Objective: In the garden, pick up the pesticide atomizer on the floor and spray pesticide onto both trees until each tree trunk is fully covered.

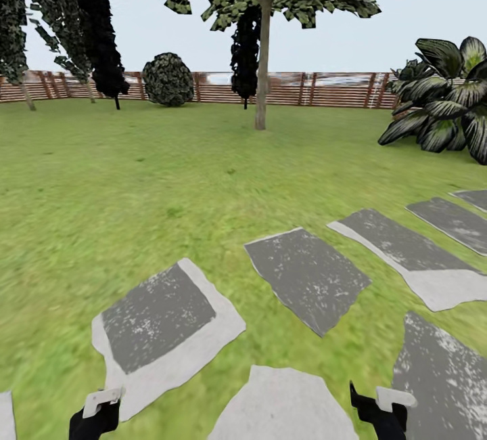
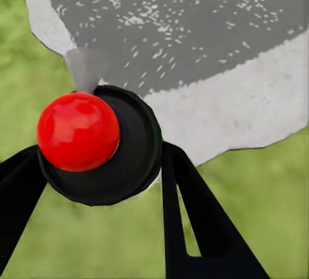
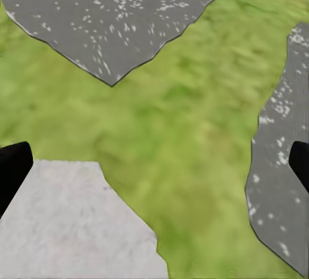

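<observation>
Red knob on a round black body: pesticide atomizer (image 2: pixel 96 140) seen end-on in the left wrist view, long axis running along the fingers toward the stone slab (image 2: pixel 212 53) beyond. Clenched between the black fingers (image 2: pixel 193 214) of the left gripper (image 2: pixel 103 182). Right gripper (image 3: pixel 154 163) spread wide, fingertips at either edge, nothing between but grass (image 3: pixel 187 124) and paving. Farther off, head view: lawn (image 1: pixel 101 176), a tree trunk (image 1: pixel 262 61) mid-distance, then the slatted fence (image 1: pixel 318 88) at the far edge.
</observation>
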Controlling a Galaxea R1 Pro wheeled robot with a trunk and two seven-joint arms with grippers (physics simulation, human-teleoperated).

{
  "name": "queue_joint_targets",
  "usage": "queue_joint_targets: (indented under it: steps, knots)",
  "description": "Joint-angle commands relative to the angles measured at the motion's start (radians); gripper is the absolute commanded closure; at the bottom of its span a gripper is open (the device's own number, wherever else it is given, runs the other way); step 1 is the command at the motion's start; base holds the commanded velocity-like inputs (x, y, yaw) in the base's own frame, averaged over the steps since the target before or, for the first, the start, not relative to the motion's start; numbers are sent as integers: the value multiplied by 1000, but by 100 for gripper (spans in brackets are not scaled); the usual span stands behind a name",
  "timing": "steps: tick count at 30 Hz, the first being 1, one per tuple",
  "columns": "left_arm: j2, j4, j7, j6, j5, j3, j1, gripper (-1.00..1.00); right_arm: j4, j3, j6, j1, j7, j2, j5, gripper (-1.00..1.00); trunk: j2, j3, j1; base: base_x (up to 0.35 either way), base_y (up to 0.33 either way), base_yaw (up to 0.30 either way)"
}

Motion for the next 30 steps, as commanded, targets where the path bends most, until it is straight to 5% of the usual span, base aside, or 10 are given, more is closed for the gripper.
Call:
queue_joint_targets:
  steps: [1,30]
  knots:
    - [0,1,-6,-3,5,4,-1,100,1,0,-3,-1,-2,0,0,-100,0,-1,0,338,0,-4]
    - [0,2,-4,-4,7,6,-1,100,1,1,-3,-1,-2,1,2,-100,0,-1,0,338,0,-43]
